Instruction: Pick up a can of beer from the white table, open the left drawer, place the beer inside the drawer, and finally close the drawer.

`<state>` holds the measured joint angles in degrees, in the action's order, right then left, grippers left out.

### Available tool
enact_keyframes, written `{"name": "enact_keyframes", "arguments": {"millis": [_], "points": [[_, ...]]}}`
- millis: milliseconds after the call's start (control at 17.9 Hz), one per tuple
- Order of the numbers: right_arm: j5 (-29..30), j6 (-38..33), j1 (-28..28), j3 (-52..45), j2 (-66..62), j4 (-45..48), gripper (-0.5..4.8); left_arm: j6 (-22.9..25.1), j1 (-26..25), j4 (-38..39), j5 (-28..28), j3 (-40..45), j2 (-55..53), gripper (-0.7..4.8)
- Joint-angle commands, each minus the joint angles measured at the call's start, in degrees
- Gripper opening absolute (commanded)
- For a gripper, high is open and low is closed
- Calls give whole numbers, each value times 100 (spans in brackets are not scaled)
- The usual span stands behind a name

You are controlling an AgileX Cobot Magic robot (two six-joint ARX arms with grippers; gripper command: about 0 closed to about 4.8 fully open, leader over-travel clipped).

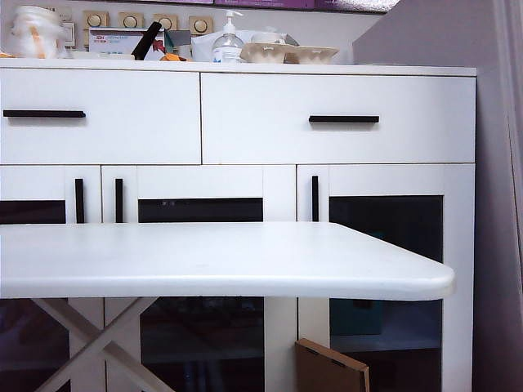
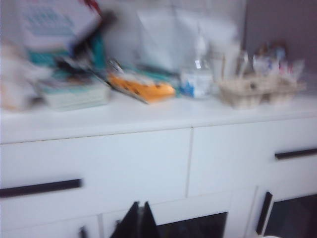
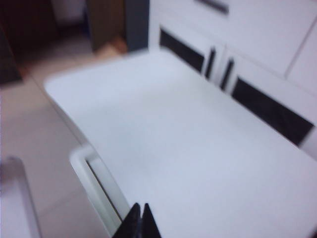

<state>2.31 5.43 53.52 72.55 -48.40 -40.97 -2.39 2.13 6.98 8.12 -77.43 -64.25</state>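
The left gripper (image 2: pixel 139 220), jaws pressed shut on nothing, is facing the left drawer (image 2: pixel 94 171) with its black handle (image 2: pixel 40 188) lying level, off to one side of the jaws. The right gripper (image 3: pixel 138 222), jaws likewise shut and empty, is hanging over the white worktop (image 3: pixel 198 148). The can of beer is showing in no view, and the left drawer is looking closed, so the task is probably finishing.

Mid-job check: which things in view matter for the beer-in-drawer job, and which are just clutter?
Job:
left drawer, shut
white table
left hand, shut, facing the cabinet
right hand, shut, over the table
No beer can visible.

Clutter:
pump bottle
egg carton
right drawer
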Motion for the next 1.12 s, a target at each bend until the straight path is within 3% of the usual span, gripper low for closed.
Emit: {"name": "enact_keyframes", "arguments": {"millis": [56, 392, 616, 1120], "points": [[22, -98, 2, -955, 772, 962, -5, 52, 149, -9, -39, 1012, 1300, -5], [129, -136, 31, -2361, 1707, 1211, -5, 240, 160, 789, -103, 2785, 3519, -5], [129, -133, 33, -2470, 1766, 922, -5, 236, 160, 879, -350, 4041, 4767, -5], [127, -136, 28, -2470, 1766, 918, -5, -223, 160, 667, -459, 5716, 5510, -5]]}}
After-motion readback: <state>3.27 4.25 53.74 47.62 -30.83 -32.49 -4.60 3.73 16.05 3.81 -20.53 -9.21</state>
